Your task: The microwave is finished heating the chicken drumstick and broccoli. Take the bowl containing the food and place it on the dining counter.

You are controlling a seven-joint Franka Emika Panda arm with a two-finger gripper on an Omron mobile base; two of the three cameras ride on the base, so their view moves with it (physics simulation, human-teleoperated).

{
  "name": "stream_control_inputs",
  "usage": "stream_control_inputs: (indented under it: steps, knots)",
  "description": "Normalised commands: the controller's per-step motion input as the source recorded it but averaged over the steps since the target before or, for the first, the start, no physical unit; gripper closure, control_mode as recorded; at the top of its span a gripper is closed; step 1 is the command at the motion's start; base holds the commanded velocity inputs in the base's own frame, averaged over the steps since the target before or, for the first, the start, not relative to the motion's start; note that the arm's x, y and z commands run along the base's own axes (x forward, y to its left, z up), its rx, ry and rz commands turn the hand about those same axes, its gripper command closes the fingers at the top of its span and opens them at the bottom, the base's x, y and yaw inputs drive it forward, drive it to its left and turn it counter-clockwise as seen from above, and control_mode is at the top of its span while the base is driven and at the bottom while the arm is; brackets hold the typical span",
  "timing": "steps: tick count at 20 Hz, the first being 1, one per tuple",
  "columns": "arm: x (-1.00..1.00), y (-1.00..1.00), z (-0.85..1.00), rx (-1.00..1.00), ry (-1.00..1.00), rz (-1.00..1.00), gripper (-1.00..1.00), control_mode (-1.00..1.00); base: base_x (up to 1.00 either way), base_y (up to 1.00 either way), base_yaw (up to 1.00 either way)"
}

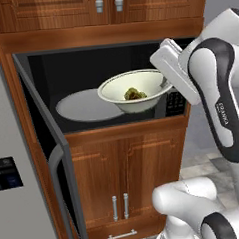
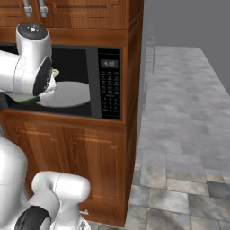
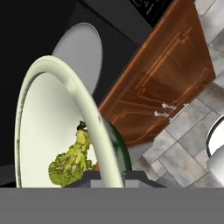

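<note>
The microwave [image 1: 43, 71] stands open, its door [image 1: 45, 146] swung out to the left. The cream-white bowl [image 1: 117, 89] hangs tilted just above the front right of the grey turntable [image 1: 78, 106], at the opening's front. My gripper [image 1: 165, 81] is shut on the bowl's right rim. In the hand view the rim [image 3: 83, 100] runs between my fingertips, and the green broccoli [image 3: 72, 159] lies inside the bowl. The broccoli [image 1: 135, 94] also shows from the left base. The chicken drumstick is hidden behind the broccoli. The dining counter is out of view.
Wooden cabinet doors [image 1: 124, 166] sit below the microwave and more cabinets [image 1: 109, 4] above it. The keypad panel [image 2: 109, 85] is at the microwave's right. A grey appliance side [image 1: 10, 188] stands at the left. Tiled floor [image 2: 179, 134] opens to the right.
</note>
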Motion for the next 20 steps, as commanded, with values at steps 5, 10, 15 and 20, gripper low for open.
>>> stream_control_inputs:
  steps: [5,10,15,20]
  knots:
    - [-0.76,-0.50,-0.18,0.06,-0.22,0.00,1.00,-1.00,0.00,0.00,0.00]
    - [0.00,0.00,0.00,0.00,0.00,-0.01,1.00,-1.00,0.00,0.00,0.00]
    - [0.00,0.00,0.00,0.00,0.00,0.00,1.00,-1.00,0.00,0.00,0.00]
    - [0.00,0.00,0.00,0.00,0.00,0.00,1.00,-1.00,0.00,0.00,0.00]
